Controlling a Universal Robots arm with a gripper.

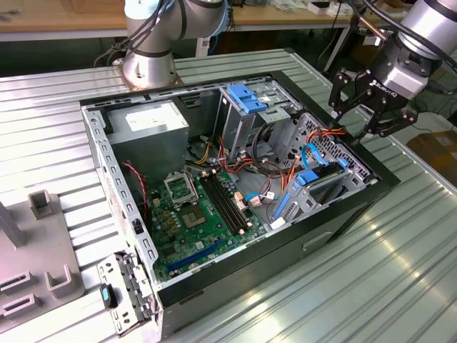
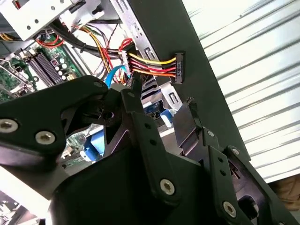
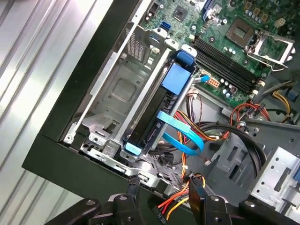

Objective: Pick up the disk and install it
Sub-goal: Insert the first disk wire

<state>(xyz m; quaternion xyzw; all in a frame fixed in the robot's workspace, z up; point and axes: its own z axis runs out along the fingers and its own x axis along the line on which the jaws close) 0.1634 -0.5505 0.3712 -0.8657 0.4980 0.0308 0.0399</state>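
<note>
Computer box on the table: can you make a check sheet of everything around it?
Surface: ribbed metal table, with the open computer case on it.
Job's things: the disk sits in a bay by the case wall, with blue rails on it.
Clutter: grey holder blocks; metal bracket at the case's corner.
Grippers: gripper hovers above the case's black rim, fingers open, holding nothing.
Cables: thin blue cable crosses the disk; coloured power wires near the fingers.
Surroundings: wooden bench behind.
</note>
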